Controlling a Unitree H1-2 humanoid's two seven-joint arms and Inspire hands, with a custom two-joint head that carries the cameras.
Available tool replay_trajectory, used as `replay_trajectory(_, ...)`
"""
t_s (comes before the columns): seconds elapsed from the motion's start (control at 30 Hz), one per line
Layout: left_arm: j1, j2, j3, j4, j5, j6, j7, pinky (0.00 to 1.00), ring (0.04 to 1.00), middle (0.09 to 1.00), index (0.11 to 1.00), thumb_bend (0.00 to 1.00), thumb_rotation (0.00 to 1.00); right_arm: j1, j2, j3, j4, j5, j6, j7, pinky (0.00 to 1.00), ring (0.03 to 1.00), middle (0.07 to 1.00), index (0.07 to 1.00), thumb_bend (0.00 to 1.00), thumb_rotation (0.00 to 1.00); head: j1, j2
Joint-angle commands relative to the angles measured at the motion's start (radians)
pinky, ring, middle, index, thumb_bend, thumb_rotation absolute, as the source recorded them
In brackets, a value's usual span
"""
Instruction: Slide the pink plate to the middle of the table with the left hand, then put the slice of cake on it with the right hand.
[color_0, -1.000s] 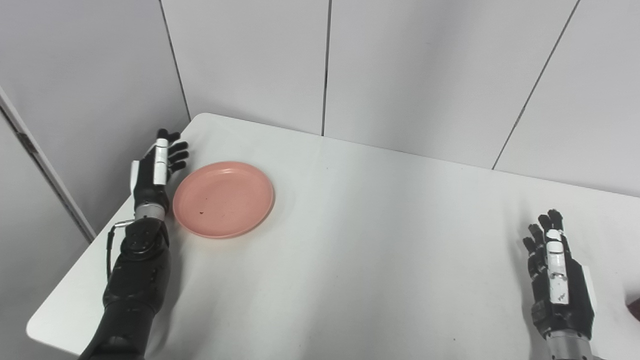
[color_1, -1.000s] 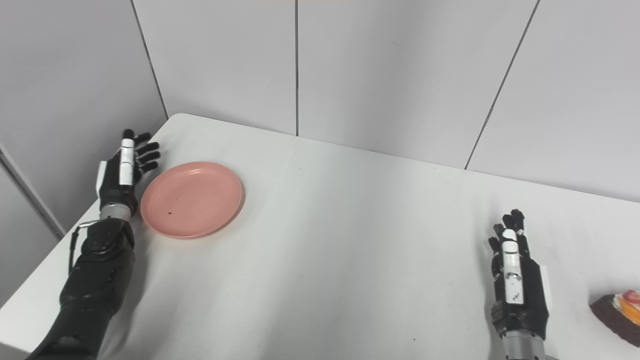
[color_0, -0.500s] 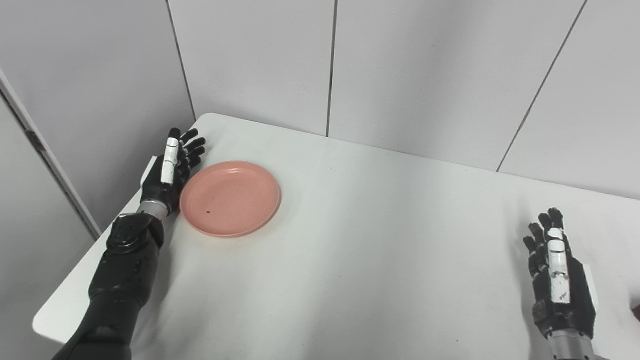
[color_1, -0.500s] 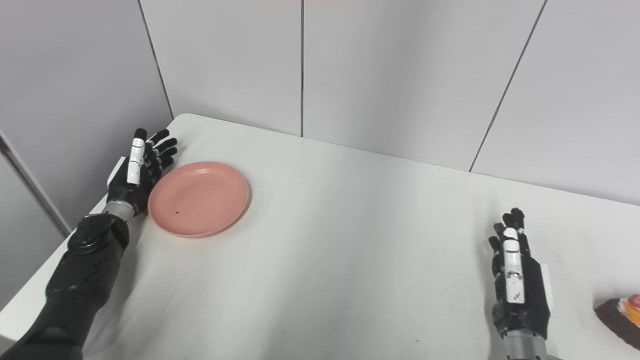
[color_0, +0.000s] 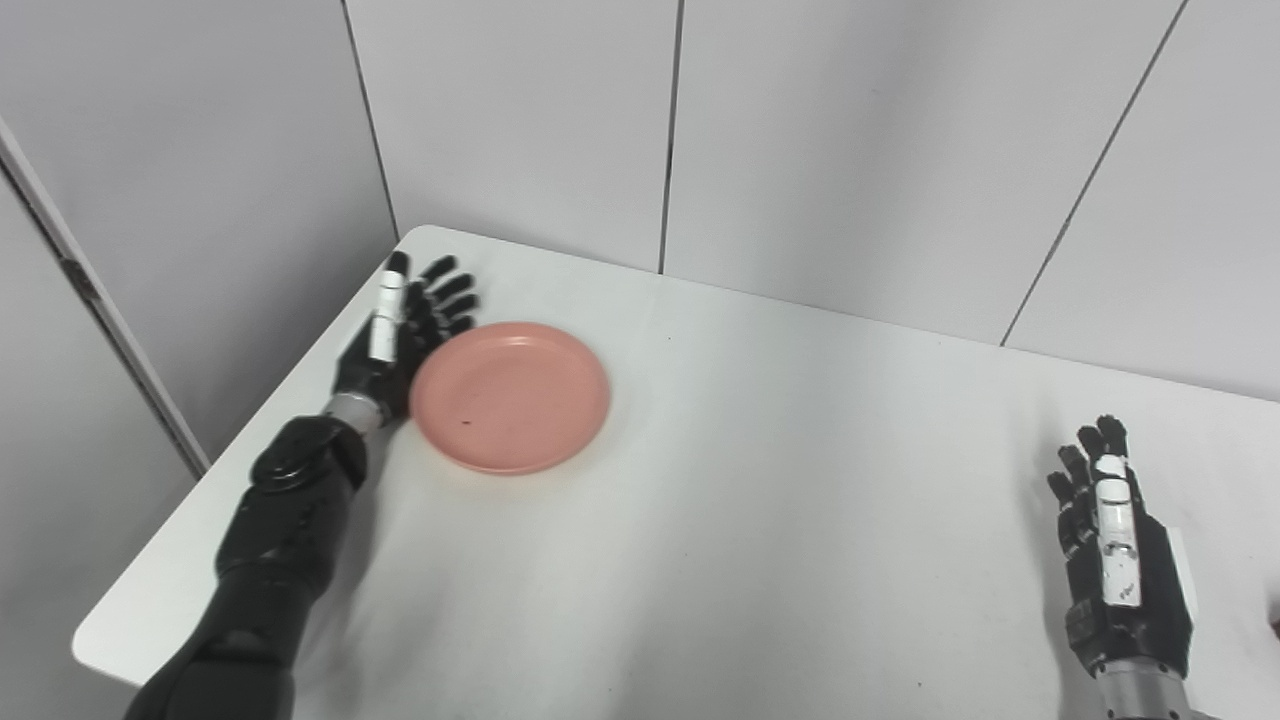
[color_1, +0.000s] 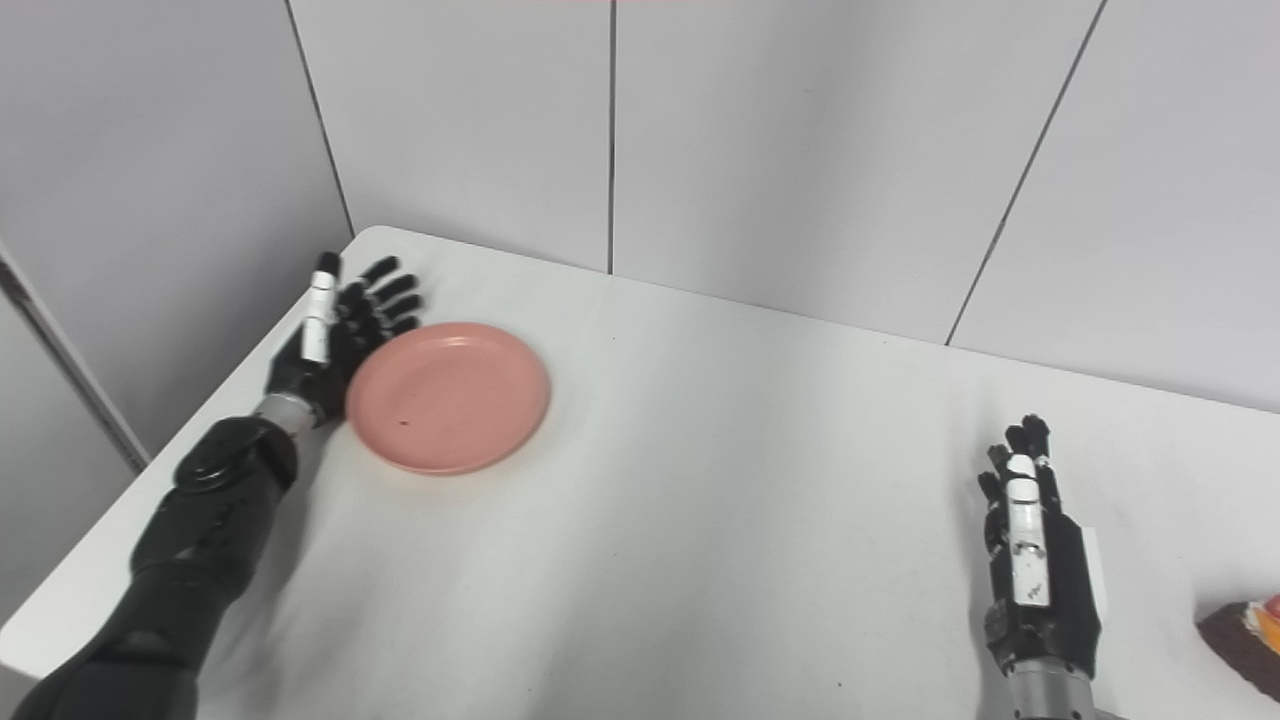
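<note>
A pink plate (color_0: 510, 396) is seen lying flat on the white table (color_0: 760, 520), toward the table's far left corner and well left of its middle. A small dark speck is visible on the plate's inner surface. The left hand (color_0: 400, 335) is set on edge against the plate's left rim, palm turned toward it; its fingers (color_0: 447, 295) are spread apart and stretched out past the rim's far-left side, and nothing is grasped by them. The dark left arm (color_0: 275, 540) is laid across the table's left edge and runs in from the bottom left.

The right hand (color_1: 1035, 560) is held low over the table near the bottom right, its palm turned inward and its fingers extended and slightly apart, with nothing held. It is well apart from the plate. The slice of cake (color_1: 1243, 643) is shown only in the right eye view, at the far right edge, resting on the table just to the right of the right hand; a dark brown side and an orange and red topping can be made out, the rest being cut off by the frame. Grey wall panels (color_0: 850, 130) stand behind the table.
</note>
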Motion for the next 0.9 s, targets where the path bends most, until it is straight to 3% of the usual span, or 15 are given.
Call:
replay_trajectory(0.0, -0.004, -0.03, -0.015, 0.025, 0.007, 0.035, -0.003, 0.87, 0.859, 0.862, 0.854, 0.9, 1.0, -0.014, 0.0, -0.001, -0.039, 0.002, -0.002, 0.001, 1.0, 1.0, 1.0, 1.0, 0.31, 0.84, -0.001, 0.001)
replay_trajectory(0.13, -0.01, -0.071, -0.017, 0.027, 0.02, 0.02, 0.016, 0.87, 0.85, 0.847, 0.838, 0.88, 1.0, -0.014, 0.001, 0.002, -0.039, -0.004, -0.005, 0.0, 1.0, 1.0, 1.0, 1.0, 0.29, 0.85, -0.008, 0.004)
replay_trajectory(0.4, -0.002, -0.117, -0.038, -0.025, 0.04, 0.058, 0.042, 0.9, 0.854, 0.851, 0.841, 0.87, 1.0, -0.014, 0.0, 0.005, -0.042, -0.004, 0.004, 0.002, 1.0, 1.0, 1.0, 1.0, 0.28, 0.84, -0.017, 0.008)
replay_trajectory(0.5, 0.001, -0.142, -0.04, -0.046, 0.042, 0.065, 0.062, 0.88, 0.85, 0.848, 0.838, 0.86, 1.0, -0.019, -0.004, 0.009, -0.035, -0.022, 0.012, -0.008, 1.0, 1.0, 1.0, 1.0, 0.31, 0.93, -0.025, 0.014)
replay_trajectory(0.6, 0.008, -0.185, -0.036, -0.077, 0.042, 0.068, 0.106, 0.87, 0.858, 0.854, 0.843, 0.86, 1.0, -0.026, 0.001, 0.002, -0.016, -0.017, 0.005, -0.015, 1.0, 1.0, 1.0, 1.0, 0.36, 0.89, -0.036, 0.019)
replay_trajectory(0.7, 0.024, -0.219, -0.043, -0.125, 0.051, 0.083, 0.149, 0.87, 0.858, 0.857, 0.848, 0.85, 1.0, -0.028, 0.004, 0.003, 0.005, -0.023, -0.013, -0.017, 1.0, 1.0, 1.0, 1.0, 0.37, 0.89, -0.102, 0.038)
replay_trajectory(0.87, 0.06, -0.246, -0.069, -0.221, 0.069, 0.151, 0.179, 0.88, 0.881, 0.87, 0.858, 0.85, 1.0, -0.036, 0.009, -0.003, 0.074, -0.028, -0.072, -0.017, 1.0, 1.0, 1.0, 1.0, 0.47, 0.83, -0.188, 0.064)
